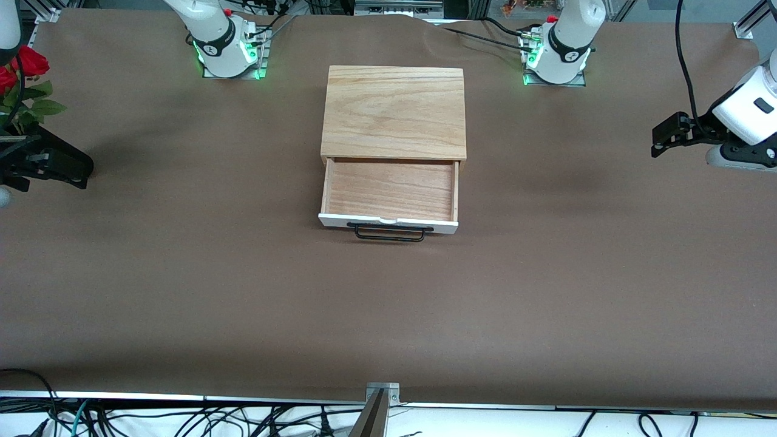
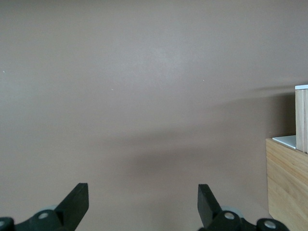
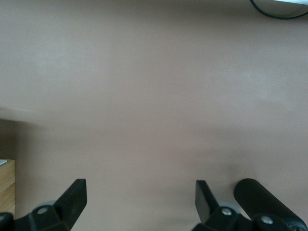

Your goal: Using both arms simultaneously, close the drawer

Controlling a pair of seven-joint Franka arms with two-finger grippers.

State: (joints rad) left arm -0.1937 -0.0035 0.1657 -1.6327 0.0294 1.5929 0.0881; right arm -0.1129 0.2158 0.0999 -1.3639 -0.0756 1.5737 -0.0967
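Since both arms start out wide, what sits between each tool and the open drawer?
Nothing visible. Only bare table separates the left tool, over the left arm's end, and the right tool, over the right arm's end, from the drawer. The drawer tray looks empty.

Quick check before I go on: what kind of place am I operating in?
Likely a robotics lab bench: two arms bolted to a brown-covered table, loose cables along its edge, and only a wooden box with its drawer open.
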